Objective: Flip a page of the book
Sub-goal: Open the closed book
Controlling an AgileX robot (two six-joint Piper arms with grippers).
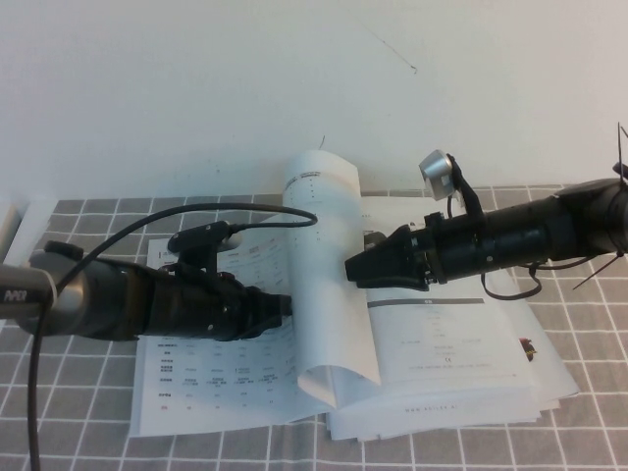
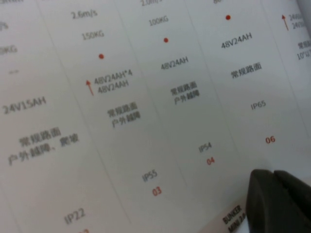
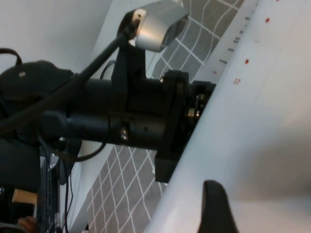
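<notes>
The book lies open on the checked cloth. Its left side is filled with tables, which also fill the left wrist view. The page stands up at the spine, arched, with a short table at its top and blank below. My right gripper is at the page's right edge, about mid-height, and looks shut on it. In the right wrist view one finger lies against the page; the other is hidden. My left gripper is shut and rests on the left side near the spine, with its fingertips together.
Loose white sheets with a small red-and-black photo stick out under the book's right side. The grey checked cloth covers the table up to a white wall. A bare white edge shows at the far left. The left arm's cable loops above it.
</notes>
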